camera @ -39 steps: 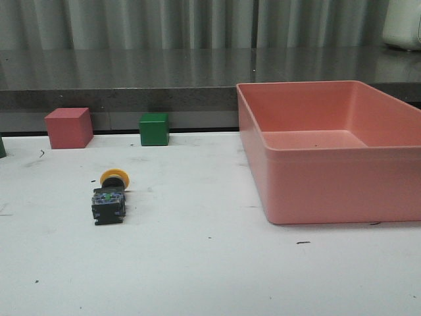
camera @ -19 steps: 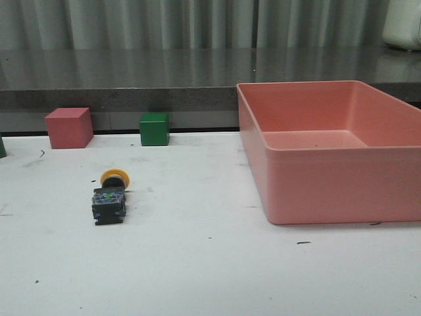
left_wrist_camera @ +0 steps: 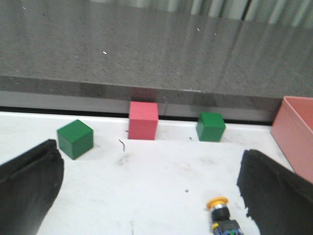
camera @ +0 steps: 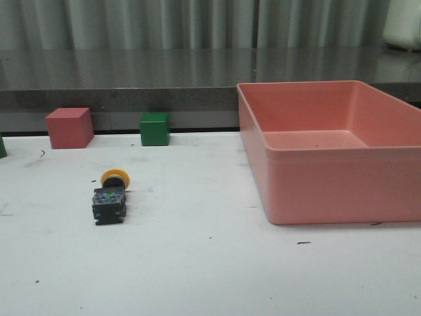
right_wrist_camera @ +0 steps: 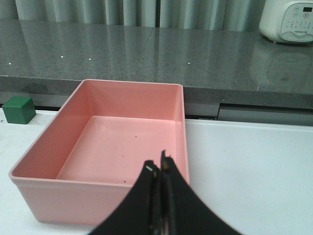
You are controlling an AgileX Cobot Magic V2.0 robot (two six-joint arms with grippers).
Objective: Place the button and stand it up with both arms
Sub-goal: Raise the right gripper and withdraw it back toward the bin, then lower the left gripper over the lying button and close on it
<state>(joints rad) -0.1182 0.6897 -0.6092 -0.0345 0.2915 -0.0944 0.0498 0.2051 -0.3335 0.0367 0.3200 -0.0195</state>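
The button (camera: pixel 110 196) lies on its side on the white table, left of centre, yellow cap toward the back and black base toward me. It also shows in the left wrist view (left_wrist_camera: pixel 222 215), near the right finger. My left gripper (left_wrist_camera: pixel 156 188) is wide open and empty, its fingers (left_wrist_camera: pixel 29 186) spread far apart above the table. My right gripper (right_wrist_camera: pixel 160 166) is shut and empty, its tips pressed together in front of the pink tray (right_wrist_camera: pixel 98 93). Neither arm shows in the front view.
The large empty pink tray (camera: pixel 309 197) fills the table's right side. A pink cube (camera: pixel 68 128) and a green cube (camera: pixel 154 129) stand at the back edge. A second green cube (left_wrist_camera: pixel 75 139) sits further left. A dark counter runs behind.
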